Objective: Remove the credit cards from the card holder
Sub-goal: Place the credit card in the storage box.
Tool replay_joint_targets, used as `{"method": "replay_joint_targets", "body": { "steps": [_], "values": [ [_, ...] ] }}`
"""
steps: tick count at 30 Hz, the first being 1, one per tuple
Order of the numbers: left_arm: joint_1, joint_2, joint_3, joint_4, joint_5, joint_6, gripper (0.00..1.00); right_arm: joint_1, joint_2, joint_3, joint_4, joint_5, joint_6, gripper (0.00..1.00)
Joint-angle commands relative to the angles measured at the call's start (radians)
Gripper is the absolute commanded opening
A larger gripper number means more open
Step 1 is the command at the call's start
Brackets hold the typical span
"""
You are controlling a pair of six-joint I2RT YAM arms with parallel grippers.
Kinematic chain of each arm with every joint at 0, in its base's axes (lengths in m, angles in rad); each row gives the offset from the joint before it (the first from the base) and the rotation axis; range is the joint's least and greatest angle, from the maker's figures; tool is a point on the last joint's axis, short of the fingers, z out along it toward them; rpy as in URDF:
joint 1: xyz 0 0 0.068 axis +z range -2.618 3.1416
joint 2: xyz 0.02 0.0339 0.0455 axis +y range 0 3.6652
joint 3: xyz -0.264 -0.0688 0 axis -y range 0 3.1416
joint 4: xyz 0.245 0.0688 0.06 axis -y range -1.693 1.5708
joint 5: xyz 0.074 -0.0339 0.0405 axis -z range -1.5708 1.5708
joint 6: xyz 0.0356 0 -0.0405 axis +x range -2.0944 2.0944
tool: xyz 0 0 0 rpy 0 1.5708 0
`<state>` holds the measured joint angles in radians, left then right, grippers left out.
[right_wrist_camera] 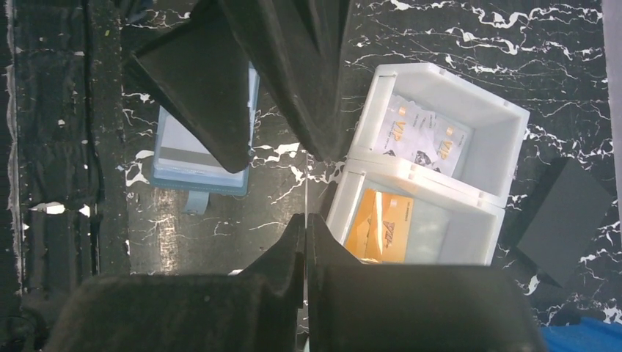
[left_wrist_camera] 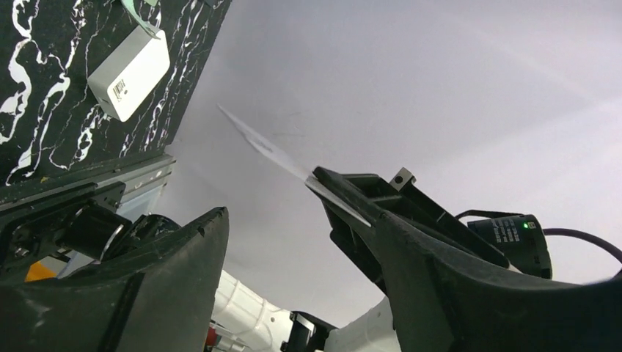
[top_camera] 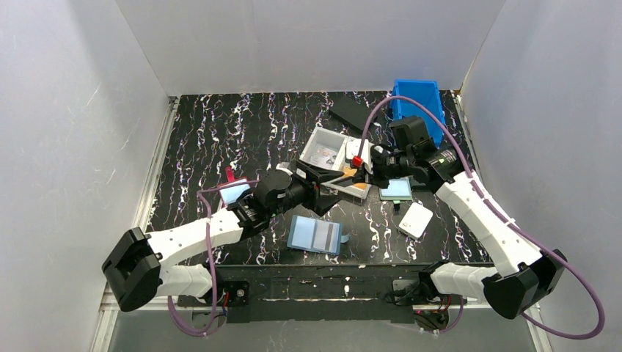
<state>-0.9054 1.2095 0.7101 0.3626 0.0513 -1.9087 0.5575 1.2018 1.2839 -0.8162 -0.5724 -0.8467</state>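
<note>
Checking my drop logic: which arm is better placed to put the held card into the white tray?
Right: the right fingers are shut on the card, beside the white tray; the left fingers stand open.

White walls (top_camera: 308,44), black marbled tabletop (top_camera: 220,132)

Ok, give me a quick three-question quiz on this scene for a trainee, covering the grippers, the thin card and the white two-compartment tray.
1. True or false: the light-blue bifold card holder lies on the black marbled table, gripped by neither arm.
2. Which gripper pinches the thin pale credit card? A) the left one B) the right one C) neither
3. In the white two-compartment tray, one compartment holds pale VIP-printed cards. What colour is the card in the other?

Key
1. True.
2. B: the right gripper is shut on it, while the left gripper is open.
3. Orange: the orange card.
</note>
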Motion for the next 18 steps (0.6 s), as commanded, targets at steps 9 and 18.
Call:
{"method": "replay_joint_targets", "body": {
  "steps": [9, 18],
  "values": [
    [-0.005, 0.028, 0.047, -0.013, -0.075, -0.055, 0.45, -0.017, -0.051, -0.066, -0.025, -0.110, -0.073, 0.01],
    [-0.006, 0.069, 0.047, -0.013, -0.056, -0.085, 0.46, -0.036, -0.034, -0.047, -0.060, -0.172, -0.113, 0.01]
  ]
}}
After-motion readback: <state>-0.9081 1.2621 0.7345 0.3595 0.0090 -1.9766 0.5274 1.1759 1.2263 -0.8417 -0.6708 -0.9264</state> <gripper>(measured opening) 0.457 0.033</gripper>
